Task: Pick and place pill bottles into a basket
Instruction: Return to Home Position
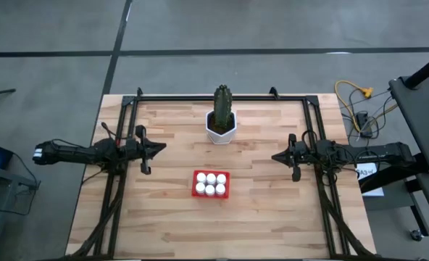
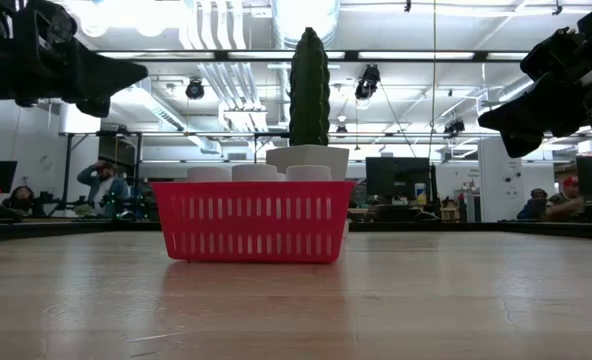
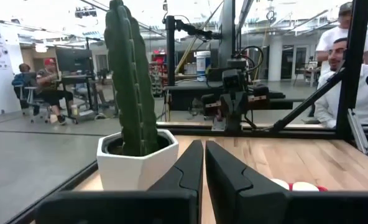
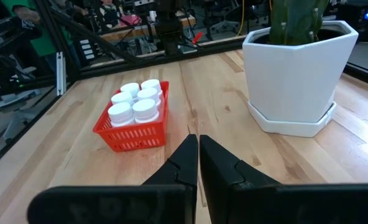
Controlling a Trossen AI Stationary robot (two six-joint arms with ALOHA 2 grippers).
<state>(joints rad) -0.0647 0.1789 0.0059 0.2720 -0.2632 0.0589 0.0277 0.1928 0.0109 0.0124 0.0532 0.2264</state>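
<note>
The red basket stands on the wooden table near its middle, and several white pill bottles stand upright inside it, caps up; the basket also shows in the right wrist view and the low view. My left gripper hovers shut and empty at the table's left side, pointing right. My right gripper hovers shut and empty at the right side, pointing left. Both are well apart from the basket.
A white hexagonal pot with a green cactus stands behind the basket toward the far edge. A black frame runs around the table's far and side edges. People sit in the room beyond the table.
</note>
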